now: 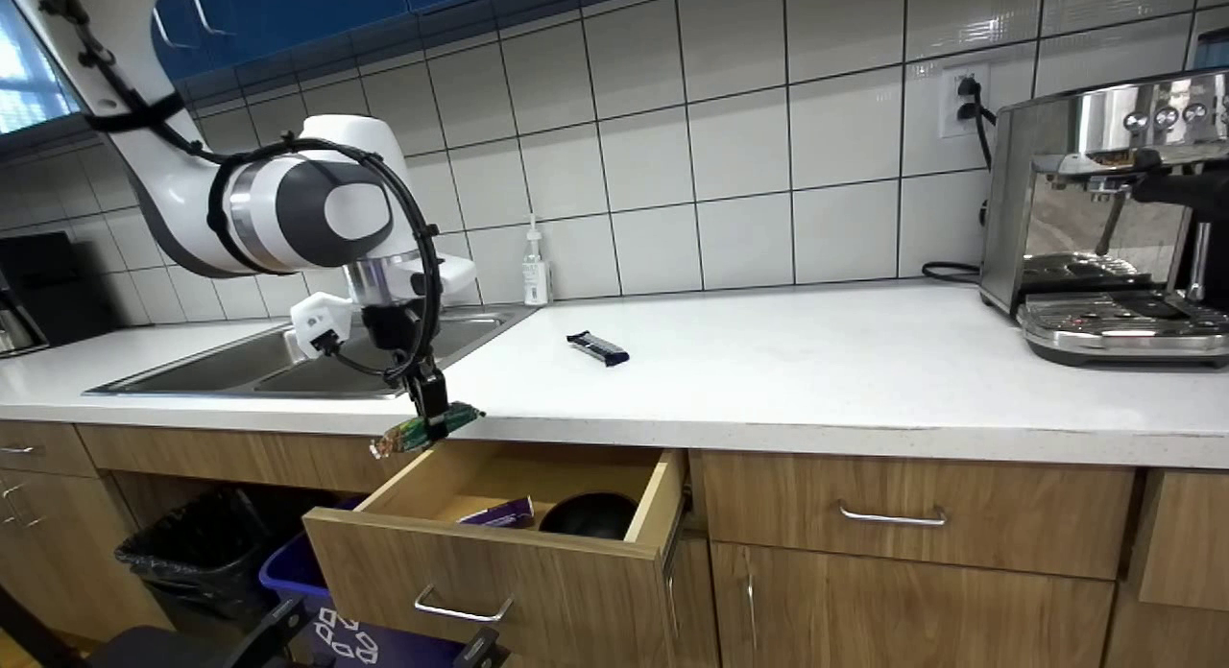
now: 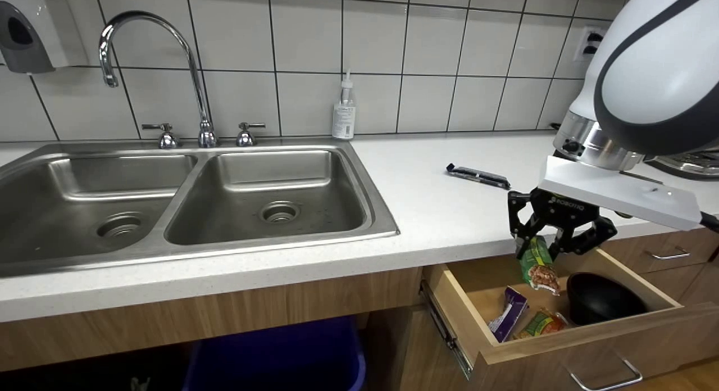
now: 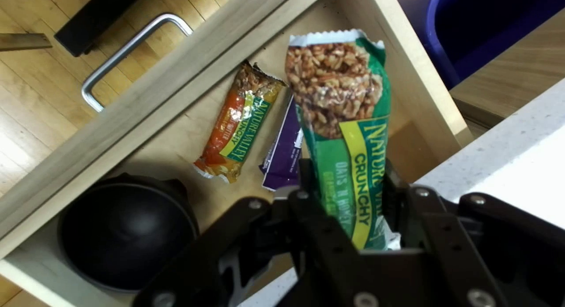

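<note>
Drawer (image 1: 566, 591) stands open at the near side of the scene. Inside, an orange-wrapped bar (image 3: 240, 126) lies toward its near side, a purple packet (image 3: 286, 152) lies just beside that bar on the left, and a black bowl (image 3: 128, 232) occupies the right. Above these, touching none of them, the gripper (image 2: 537, 249) pinches a green granola bar (image 3: 346, 139) across its width, off the middle; the bar hangs tilted, its pictured end lower. Assessment: the bar is judged light, its slick film covering a stiff but brittle filling, liable to snap or crumble under hard squeezing. The crimped ends look thin and would likely offer poor purchase; the sounder hold is judged to be across the narrow width, around the middle of the solid part. The off-centre hold noted here may let the bar pivot. Farther back, the white countertop (image 1: 816, 380) carries a dark-wrapped bar (image 1: 597, 348), lying apart from the gripper. To the left, a steel double sink (image 2: 382, 225) is set in, with a clear pump bottle (image 2: 344, 118) standing by its far right corner. To the right stands an espresso machine (image 1: 1104, 236), well apart from the gripper; a tiled wall (image 1: 739, 140) closes the far side.
</note>
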You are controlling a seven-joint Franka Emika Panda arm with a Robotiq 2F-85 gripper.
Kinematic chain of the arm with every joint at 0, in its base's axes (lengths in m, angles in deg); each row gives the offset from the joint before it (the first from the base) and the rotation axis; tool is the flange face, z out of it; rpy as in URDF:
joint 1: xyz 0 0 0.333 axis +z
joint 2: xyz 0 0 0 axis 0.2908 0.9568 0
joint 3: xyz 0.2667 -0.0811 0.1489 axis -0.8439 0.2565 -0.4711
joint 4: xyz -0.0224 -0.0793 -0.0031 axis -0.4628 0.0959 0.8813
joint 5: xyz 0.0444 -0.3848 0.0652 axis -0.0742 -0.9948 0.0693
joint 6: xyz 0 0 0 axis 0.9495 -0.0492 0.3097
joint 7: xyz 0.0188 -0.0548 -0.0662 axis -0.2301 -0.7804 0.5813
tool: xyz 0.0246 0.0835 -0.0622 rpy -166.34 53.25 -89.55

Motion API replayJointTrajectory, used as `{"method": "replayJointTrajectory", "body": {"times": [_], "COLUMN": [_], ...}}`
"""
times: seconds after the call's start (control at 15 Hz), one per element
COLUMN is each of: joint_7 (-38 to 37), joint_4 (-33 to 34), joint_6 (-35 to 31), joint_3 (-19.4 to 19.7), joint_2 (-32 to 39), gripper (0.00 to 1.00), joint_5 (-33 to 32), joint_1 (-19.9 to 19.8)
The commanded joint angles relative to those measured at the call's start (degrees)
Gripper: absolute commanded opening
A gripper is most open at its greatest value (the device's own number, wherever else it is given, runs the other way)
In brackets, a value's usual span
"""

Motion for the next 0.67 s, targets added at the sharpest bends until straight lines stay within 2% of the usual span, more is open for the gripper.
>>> {"method": "replayJointTrajectory", "body": {"times": [0.0,0.6], "joint_7": [-2.39,-3.45], "joint_4": [-3.46,-2.13], "joint_6": [-1.29,-2.39], "joint_3": [-1.64,-0.96], "joint_2": [-2.51,2.31], "gripper": [0.12,0.12], "joint_5": [-0.72,-0.87], "joint_1": [-2.59,-4.79]}}
